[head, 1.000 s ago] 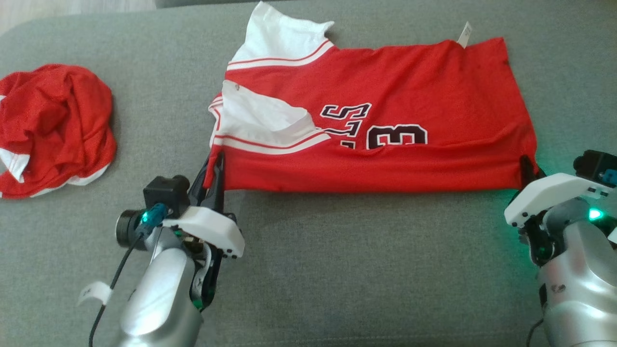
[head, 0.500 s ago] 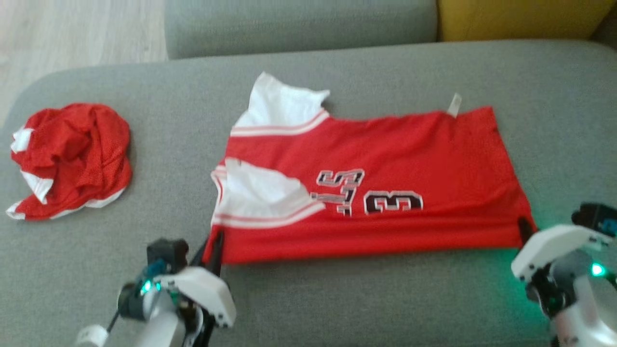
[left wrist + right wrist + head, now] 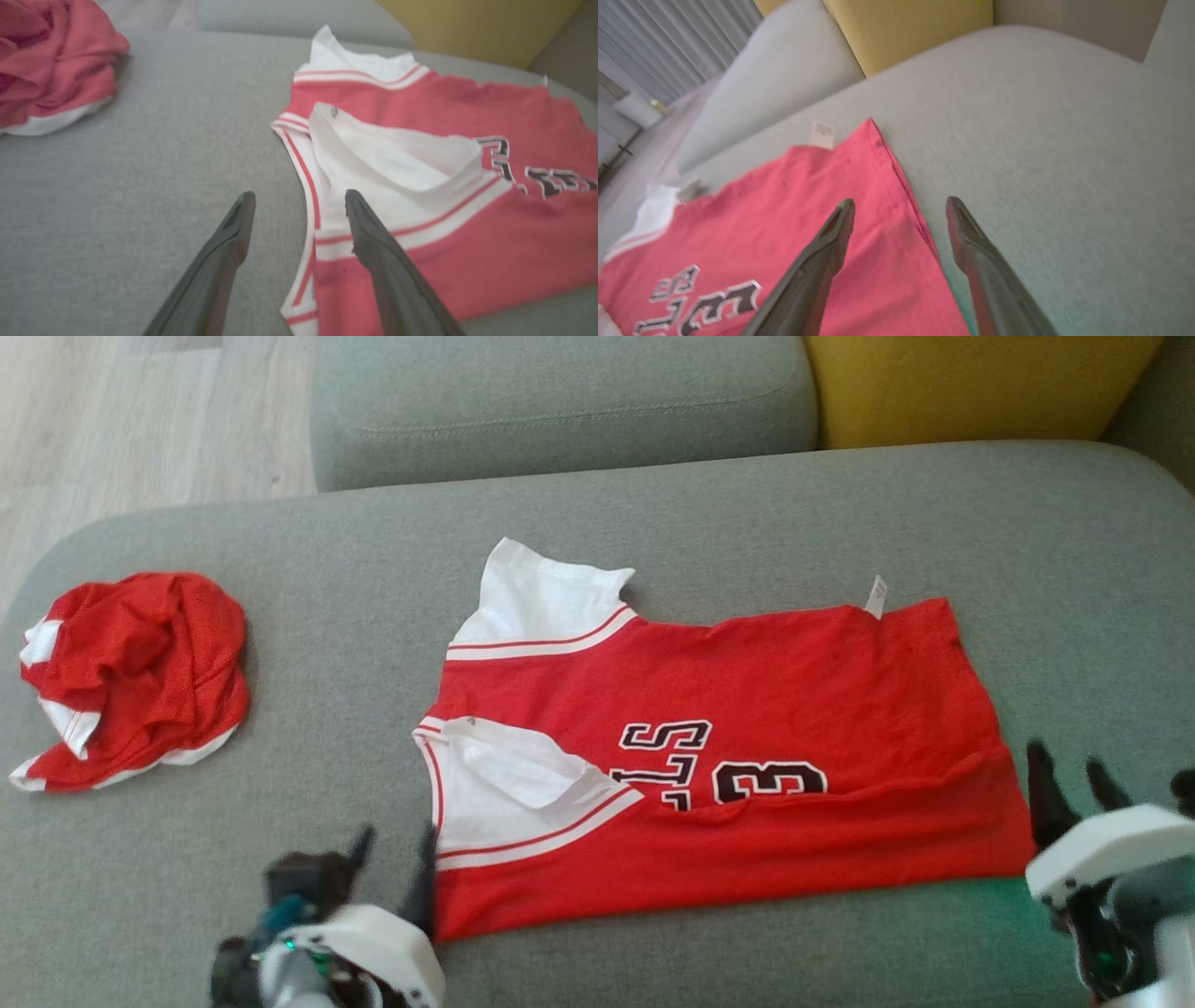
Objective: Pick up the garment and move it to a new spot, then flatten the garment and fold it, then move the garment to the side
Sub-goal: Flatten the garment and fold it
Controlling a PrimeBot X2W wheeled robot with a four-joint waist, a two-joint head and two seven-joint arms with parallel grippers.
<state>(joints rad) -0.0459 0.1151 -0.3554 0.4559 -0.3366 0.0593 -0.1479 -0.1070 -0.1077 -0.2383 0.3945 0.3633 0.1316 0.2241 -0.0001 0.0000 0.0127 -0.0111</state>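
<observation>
The garment [image 3: 747, 784] is a red jersey with white sleeves and black numbers, lying folded lengthwise on the grey sofa seat [image 3: 327, 616]. My left gripper [image 3: 395, 845] is open at its near left corner, one finger on each side of the striped sleeve edge. In the left wrist view the garment [image 3: 467, 233] spreads to the right of that gripper [image 3: 299, 196]. My right gripper [image 3: 1064, 761] is open at the near right corner. In the right wrist view its fingers straddle the garment's [image 3: 808, 242] side hem, and nothing is held in this gripper [image 3: 900, 201].
A second red and white garment [image 3: 131, 677] lies crumpled at the seat's left end. A grey back cushion [image 3: 560, 401] and a yellow cushion [image 3: 980, 383] stand behind. Wooden floor [image 3: 112, 420] shows past the far left corner.
Both grippers have opened and let go of the garment's near edge, which now rests on the seat. The whole picture has shifted down because the camera moved.
</observation>
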